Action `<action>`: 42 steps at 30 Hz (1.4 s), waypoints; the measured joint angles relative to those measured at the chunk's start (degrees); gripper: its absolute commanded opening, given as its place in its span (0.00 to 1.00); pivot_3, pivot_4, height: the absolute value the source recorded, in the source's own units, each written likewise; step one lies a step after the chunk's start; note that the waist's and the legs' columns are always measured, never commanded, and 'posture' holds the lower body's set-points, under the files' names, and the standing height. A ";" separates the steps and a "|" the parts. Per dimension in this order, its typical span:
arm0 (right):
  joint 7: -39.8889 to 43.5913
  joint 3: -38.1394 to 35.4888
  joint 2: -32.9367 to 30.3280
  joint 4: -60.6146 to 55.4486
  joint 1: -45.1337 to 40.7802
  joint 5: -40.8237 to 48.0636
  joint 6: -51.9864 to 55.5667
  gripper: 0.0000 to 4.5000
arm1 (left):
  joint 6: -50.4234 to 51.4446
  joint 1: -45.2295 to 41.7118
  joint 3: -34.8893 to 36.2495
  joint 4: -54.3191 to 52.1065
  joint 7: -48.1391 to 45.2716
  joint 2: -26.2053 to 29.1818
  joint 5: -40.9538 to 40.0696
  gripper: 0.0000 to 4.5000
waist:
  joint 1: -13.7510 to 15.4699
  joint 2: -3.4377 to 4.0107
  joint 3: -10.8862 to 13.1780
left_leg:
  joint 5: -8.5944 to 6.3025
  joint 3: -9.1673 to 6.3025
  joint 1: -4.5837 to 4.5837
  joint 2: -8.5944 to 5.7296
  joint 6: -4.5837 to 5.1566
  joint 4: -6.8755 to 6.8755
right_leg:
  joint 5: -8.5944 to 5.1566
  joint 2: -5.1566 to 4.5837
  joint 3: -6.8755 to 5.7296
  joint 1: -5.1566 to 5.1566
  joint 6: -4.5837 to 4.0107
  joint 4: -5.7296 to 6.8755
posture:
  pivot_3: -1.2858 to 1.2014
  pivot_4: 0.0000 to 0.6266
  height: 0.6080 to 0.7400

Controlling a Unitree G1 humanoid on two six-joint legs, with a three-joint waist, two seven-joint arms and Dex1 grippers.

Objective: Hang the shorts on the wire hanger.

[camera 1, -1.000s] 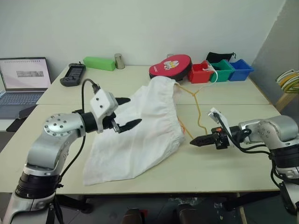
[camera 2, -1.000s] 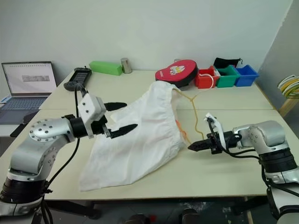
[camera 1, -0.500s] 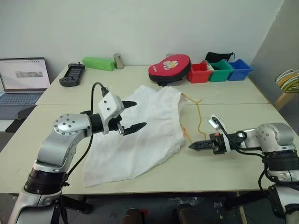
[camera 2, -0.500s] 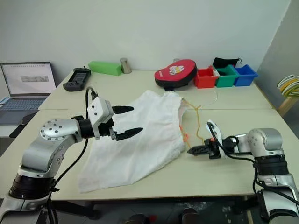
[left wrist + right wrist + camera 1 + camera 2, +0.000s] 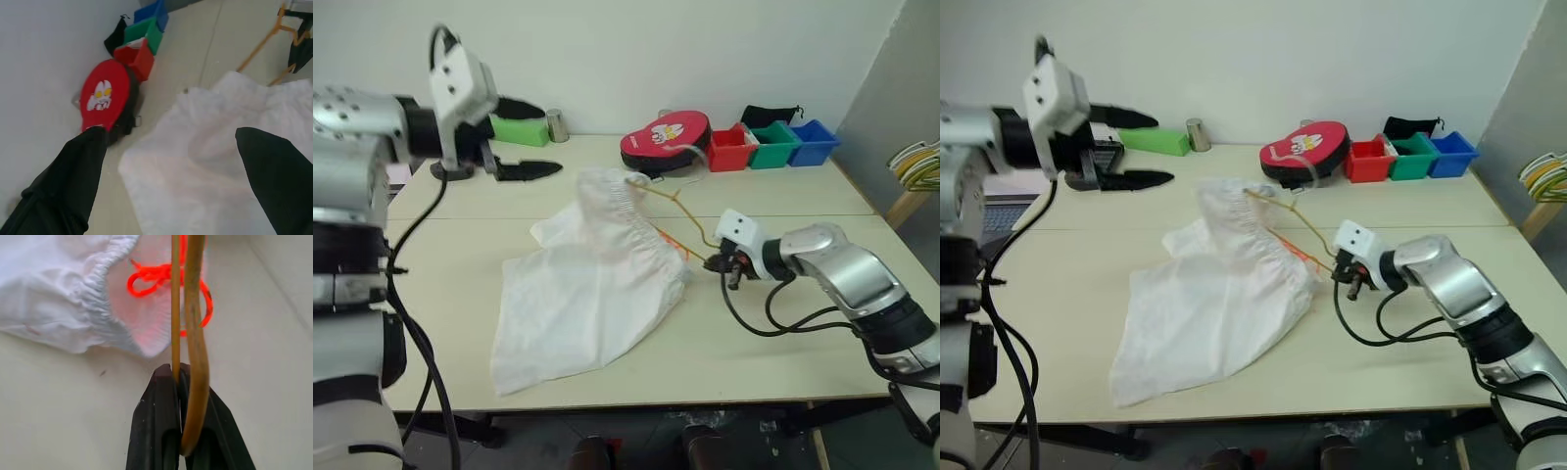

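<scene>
The white shorts (image 5: 592, 284) lie spread on the table, with their gathered waistband (image 5: 612, 191) lifted off the surface at the far end. The wire hanger (image 5: 690, 225) runs as a thin tan wire from that raised waistband to my right gripper (image 5: 729, 269). In the right wrist view this gripper (image 5: 176, 374) is shut on the wire hanger (image 5: 195, 333), beside an orange cord (image 5: 156, 276). My left gripper (image 5: 533, 137) is open and empty, held high at the far left, well clear of the shorts (image 5: 210, 161).
At the back of the table lie a red round case (image 5: 666, 142), red, green and blue bins (image 5: 773, 147), a green box (image 5: 524, 129) and a metal cup (image 5: 555, 125). Thicker hangers (image 5: 918, 162) hang past the table's right edge.
My left gripper has risen up and to the left, away from the shorts, still open. My right gripper rolled and moved toward the shorts, shifting the hanger and the waistband.
</scene>
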 measured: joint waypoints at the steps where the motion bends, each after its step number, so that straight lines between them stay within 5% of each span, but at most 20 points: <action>1: -0.43 0.29 0.71 0.65 -0.27 -1.34 -1.12 0.00 | -2.02 -0.43 -0.88 2.27 -0.92 -0.87 1.10 0.99 | 0.12 0.00 -0.02 | 0.00 -0.02 -0.02 0.00 0.00 0.00 | 0.00 0.00 -0.02 -0.01 0.00 0.00 | 0.52 0.00 1.00; 17: -1.97 1.84 8.39 -1.48 -2.89 -10.98 1.07 0.00 | -24.60 -2.42 -10.01 19.77 -7.14 -8.49 14.98 0.99 | -0.67 -0.04 -0.06 | 0.01 -0.13 -0.19 0.03 -0.01 0.10 | 0.03 -0.14 -0.05 -0.17 -0.01 0.13 | 0.50 0.00 1.00; 39: -1.85 1.86 10.20 -4.00 -3.18 -17.68 -0.27 0.00 | -31.02 -4.87 -10.38 26.85 -1.53 -11.23 21.68 0.06 | -2.56 -0.07 -0.08 | 0.02 -0.21 -0.16 -0.01 0.02 0.89 | 0.02 -0.05 -0.07 -0.12 0.02 0.96 | 0.50 0.00 1.00; 42: -1.77 1.74 10.31 -3.99 -3.21 -17.81 -0.27 0.00 | -31.20 -4.87 -10.38 26.85 -1.54 -11.21 21.96 0.00 | -2.72 -0.08 -0.08 | 0.02 -0.22 -0.16 -0.01 0.03 0.90 | 0.02 -0.06 -0.06 -0.11 0.02 0.97 | 0.50 0.00 1.00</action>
